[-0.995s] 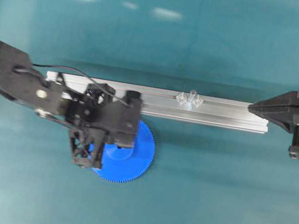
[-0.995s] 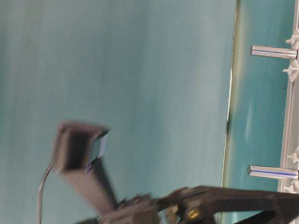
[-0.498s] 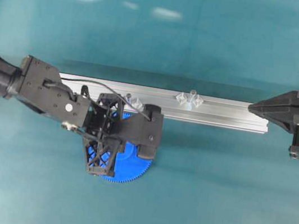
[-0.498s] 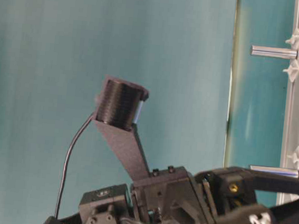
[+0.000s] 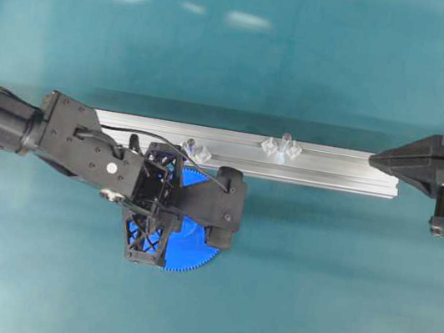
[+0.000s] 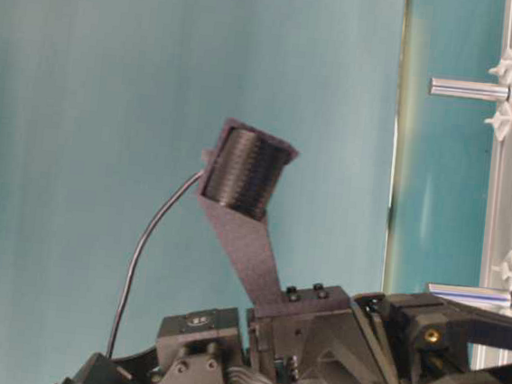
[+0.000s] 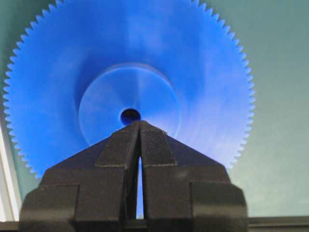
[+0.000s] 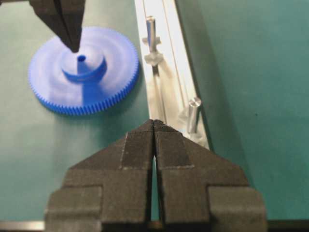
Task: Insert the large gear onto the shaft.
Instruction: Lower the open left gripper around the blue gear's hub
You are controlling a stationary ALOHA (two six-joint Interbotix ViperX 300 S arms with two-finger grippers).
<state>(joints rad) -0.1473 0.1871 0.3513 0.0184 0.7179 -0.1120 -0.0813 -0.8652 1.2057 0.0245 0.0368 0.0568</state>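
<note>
Left gripper (image 7: 139, 126), fingers pressed together and holding nothing, is poised just above large gear (image 7: 130, 87) hub; right gripper (image 8: 153, 126) likewise closed, parked far off.

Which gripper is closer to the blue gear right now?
Left. The left gripper hangs directly over the blue gear, fingertips closed beside its hub hole. The right gripper sits far off at the rail's opposite end.

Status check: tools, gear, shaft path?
Left tool shut, empty, poised over the hub of the large gear. Right tool shut, parked at the rail end. Gear flat on the table, shaft bare. Nothing blocking.
</note>
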